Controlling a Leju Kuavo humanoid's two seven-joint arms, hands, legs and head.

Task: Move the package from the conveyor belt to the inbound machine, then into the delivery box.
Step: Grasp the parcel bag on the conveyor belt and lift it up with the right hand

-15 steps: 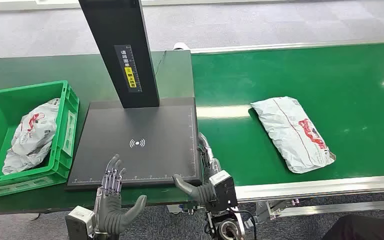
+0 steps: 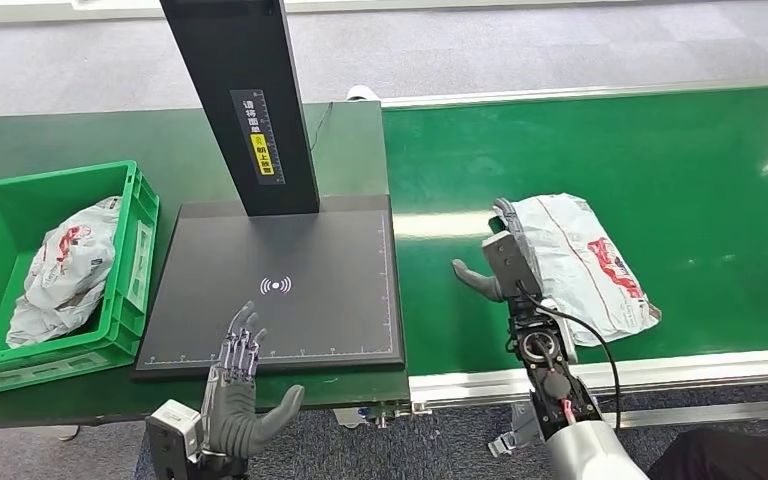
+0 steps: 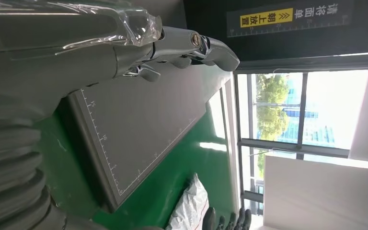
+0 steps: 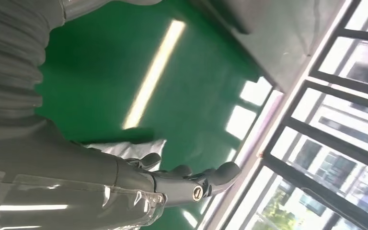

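Right robot hand (image 2: 500, 262) spread at the package's (image 2: 585, 262) 9 o'clock edge, on the conveyor belt (image 2: 660, 150). Left robot hand (image 2: 240, 385) spread, idle. Best grip: wrap the near edge before lifting.

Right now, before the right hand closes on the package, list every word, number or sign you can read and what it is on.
"朝上放置" with arrows: yellow label on the black post.
"请将面单": white characters beside it on the same post.
"15", "10": ruler numbers along the scanner plate edge.
Wireless-wave sign: plate centre.
Red print on the package and the bagged parcel: unreadable.
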